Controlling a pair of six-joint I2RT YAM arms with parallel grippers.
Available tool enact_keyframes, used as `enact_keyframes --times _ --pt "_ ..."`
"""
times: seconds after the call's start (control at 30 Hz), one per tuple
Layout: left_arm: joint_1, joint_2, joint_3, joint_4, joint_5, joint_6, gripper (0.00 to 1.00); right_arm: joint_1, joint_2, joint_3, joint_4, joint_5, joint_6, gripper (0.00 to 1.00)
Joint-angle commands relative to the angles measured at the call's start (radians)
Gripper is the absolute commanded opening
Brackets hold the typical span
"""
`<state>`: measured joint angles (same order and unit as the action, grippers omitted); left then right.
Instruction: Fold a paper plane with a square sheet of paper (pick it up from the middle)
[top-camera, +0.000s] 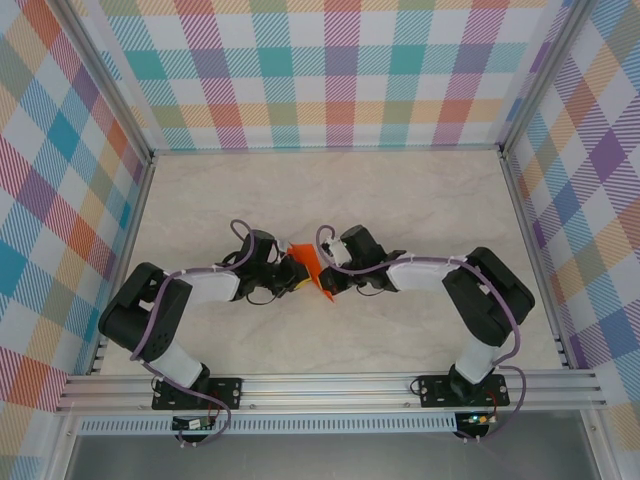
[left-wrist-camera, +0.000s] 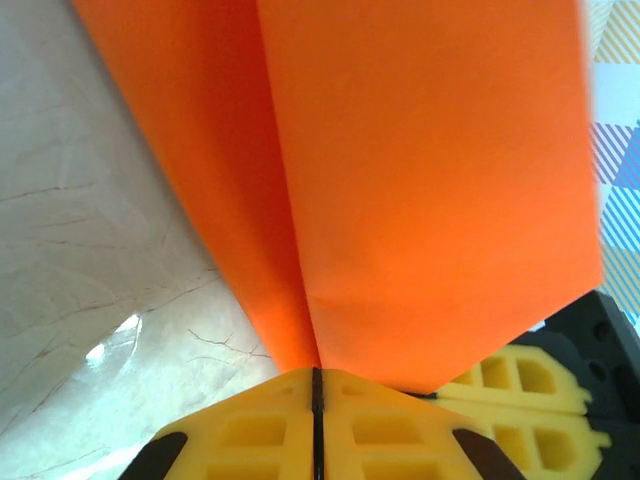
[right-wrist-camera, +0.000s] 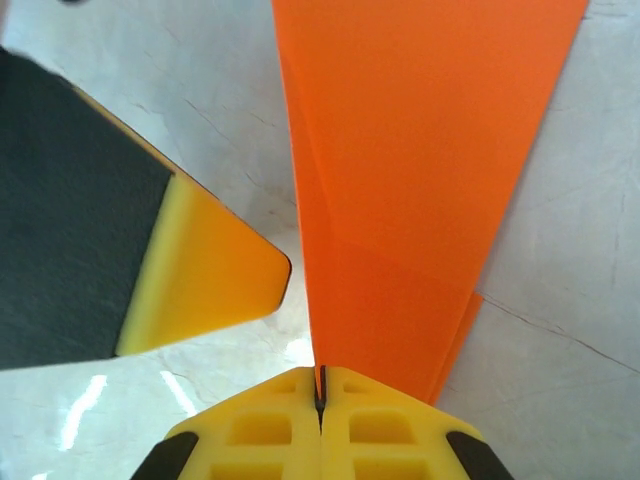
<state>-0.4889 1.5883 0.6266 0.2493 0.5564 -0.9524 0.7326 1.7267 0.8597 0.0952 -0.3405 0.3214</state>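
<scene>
The orange sheet of paper (top-camera: 308, 262) is folded into a layered, tapering wedge and held just above the table between both grippers. My left gripper (top-camera: 293, 272) is shut on it. In the left wrist view the yellow fingertips (left-wrist-camera: 316, 372) meet on a crease, and two orange flaps (left-wrist-camera: 420, 180) spread away from it. My right gripper (top-camera: 325, 281) is shut on the paper's narrow end (right-wrist-camera: 320, 375). The orange wedge (right-wrist-camera: 410, 170) widens away from that gripper, and a second layer shows at its right edge.
A finger of the left gripper (right-wrist-camera: 210, 270) sits close to the left of the paper in the right wrist view. The right gripper's yellow fingers (left-wrist-camera: 530, 400) sit just behind the paper in the left wrist view. The marbled tabletop (top-camera: 330, 190) is ringed by plaid walls and metal rails.
</scene>
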Motion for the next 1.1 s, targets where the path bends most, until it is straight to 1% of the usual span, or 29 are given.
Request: enact_keyframes --times 0.0,0.2,0.33,0.87,1.07 --pt "-0.007 -0.02 -0.023 0.058 0.003 0.012 0.09 -0.017 0.04 -0.009 0.07 -0.172 0.089 0.0" --pt "-0.007 -0.018 -0.027 0.071 0.001 0.013 0.09 -0.033 0.1 0.007 0.096 -0.248 0.142 0.0" --pt "-0.007 -0.003 -0.025 0.076 -0.001 0.014 0.08 -0.038 0.131 0.013 0.109 -0.273 0.164 0.0" --pt "-0.007 0.007 -0.049 0.088 -0.009 0.024 0.08 -0.074 0.187 0.021 0.145 -0.324 0.247 0.0" --pt "-0.007 0.011 -0.056 0.084 -0.015 0.033 0.08 -0.087 0.203 0.023 0.142 -0.326 0.269 0.0"
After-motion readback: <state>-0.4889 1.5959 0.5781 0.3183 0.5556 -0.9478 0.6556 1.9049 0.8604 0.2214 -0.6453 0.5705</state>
